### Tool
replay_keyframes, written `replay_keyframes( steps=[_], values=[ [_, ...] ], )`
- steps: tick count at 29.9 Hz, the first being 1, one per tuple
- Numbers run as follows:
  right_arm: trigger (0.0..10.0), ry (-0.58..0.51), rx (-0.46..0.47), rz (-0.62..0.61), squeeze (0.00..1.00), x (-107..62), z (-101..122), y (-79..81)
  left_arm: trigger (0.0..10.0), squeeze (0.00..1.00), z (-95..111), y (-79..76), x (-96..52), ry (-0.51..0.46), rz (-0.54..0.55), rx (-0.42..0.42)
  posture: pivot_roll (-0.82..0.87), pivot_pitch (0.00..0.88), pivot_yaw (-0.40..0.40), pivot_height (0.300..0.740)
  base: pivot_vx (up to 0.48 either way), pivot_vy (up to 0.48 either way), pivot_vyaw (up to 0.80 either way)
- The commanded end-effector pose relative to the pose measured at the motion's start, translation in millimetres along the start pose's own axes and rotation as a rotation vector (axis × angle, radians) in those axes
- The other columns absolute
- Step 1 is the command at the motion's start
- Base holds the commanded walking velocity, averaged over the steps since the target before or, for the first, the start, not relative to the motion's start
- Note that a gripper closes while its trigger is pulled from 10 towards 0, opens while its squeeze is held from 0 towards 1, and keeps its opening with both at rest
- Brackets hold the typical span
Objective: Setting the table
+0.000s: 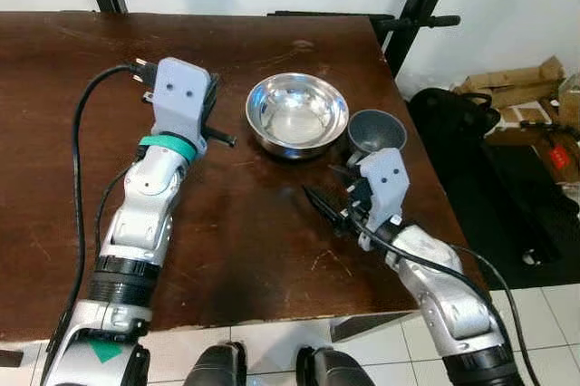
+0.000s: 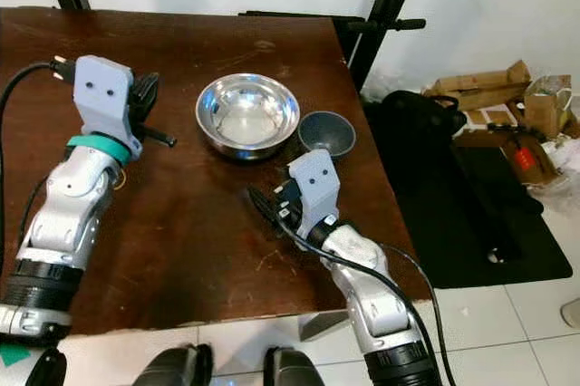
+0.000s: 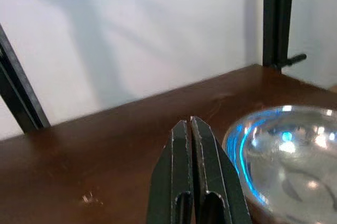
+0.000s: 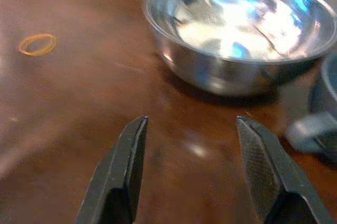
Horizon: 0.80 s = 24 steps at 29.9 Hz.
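- Table (image 1: pixel 54 132), dark brown wood, takes up most of the head view; I stand at its near edge.
- Steel bowl (image 1: pixel 297 114) sits upper centre of frame, upright, nothing in it but reflections.
- Small grey cup (image 1: pixel 377 132) just beside the bowl's right rim, near the table's right edge; its inside looks empty, though partly hidden.
- My right gripper (image 4: pixel 192 169) hangs low, centre-right, fingers spread wide, holding nothing, aimed toward the bowl.
- My left gripper (image 3: pixel 194 174) hovers left of the bowl, fingers pressed together on nothing.
- My judgement: if the cup is next, turn the right wrist toward it and close squarely on its wall, without nudging the bowl.
- Rubber band (image 4: pixel 37 44) lies loose on the wood.
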State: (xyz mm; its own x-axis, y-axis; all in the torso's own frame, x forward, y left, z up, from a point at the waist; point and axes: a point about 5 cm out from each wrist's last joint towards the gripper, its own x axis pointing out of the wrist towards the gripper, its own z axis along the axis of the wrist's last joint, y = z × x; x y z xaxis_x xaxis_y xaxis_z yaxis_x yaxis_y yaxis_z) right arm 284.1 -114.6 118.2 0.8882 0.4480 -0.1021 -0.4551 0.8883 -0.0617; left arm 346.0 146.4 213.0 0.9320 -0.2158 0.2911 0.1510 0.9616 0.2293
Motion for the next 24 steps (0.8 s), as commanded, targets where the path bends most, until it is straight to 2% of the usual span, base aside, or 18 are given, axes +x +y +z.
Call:
replay_keyframes(
  steps=[1,9,11,12,17,20,22,24],
  values=[
    [10.0,0.088,0.023,-0.173,0.00,3.8,-15.9,-7.7,10.0,0.00,10.2,-5.3,5.0,-0.018,-0.015,-0.014,0.00,0.000,-0.002,0.740,0.000,0.000,0.00],
    [10.0,0.121,0.067,-0.239,0.00,15.2,-19.0,2.1,10.0,0.00,20.7,-10.3,10.3,-0.028,-0.040,-0.031,0.00,0.021,0.005,0.740,0.000,0.000,0.00],
    [10.0,0.138,0.094,-0.305,0.00,20.8,-20.8,-0.5,10.0,0.00,25.1,-16.1,13.6,-0.038,-0.057,-0.041,0.00,0.044,0.006,0.740,0.000,0.000,0.00],
    [10.0,0.135,0.155,-0.360,0.00,24.7,-20.9,-4.2,10.0,0.00,29.9,-21.2,16.7,-0.046,-0.071,-0.051,0.00,0.063,0.008,0.740,0.000,0.000,0.00],
    [10.0,0.098,0.217,-0.364,0.00,30.9,-16.5,-3.3,10.0,0.00,32.8,-23.6,18.7,-0.047,-0.077,-0.057,0.00,0.079,0.014,0.740,0.000,0.000,0.00],
    [10.0,0.113,0.188,-0.371,0.00,44.3,-15.2,0.0,10.0,0.00,35.4,-26.4,20.8,-0.046,-0.087,-0.058,0.01,0.092,0.018,0.740,0.000,0.000,0.00],
    [10.0,0.128,0.173,-0.387,0.00,46.9,-16.2,-0.6,10.0,0.00,36.5,-27.2,21.2,-0.047,-0.090,-0.058,0.01,0.101,0.019,0.740,0.000,0.000,0.00],
    [10.0,0.141,0.196,-0.445,0.00,53.2,-15.2,-4.6,10.0,0.00,40.3,-26.6,22.2,-0.053,-0.084,-0.063,0.02,0.108,0.017,0.740,0.000,0.000,0.00]
  ],
)
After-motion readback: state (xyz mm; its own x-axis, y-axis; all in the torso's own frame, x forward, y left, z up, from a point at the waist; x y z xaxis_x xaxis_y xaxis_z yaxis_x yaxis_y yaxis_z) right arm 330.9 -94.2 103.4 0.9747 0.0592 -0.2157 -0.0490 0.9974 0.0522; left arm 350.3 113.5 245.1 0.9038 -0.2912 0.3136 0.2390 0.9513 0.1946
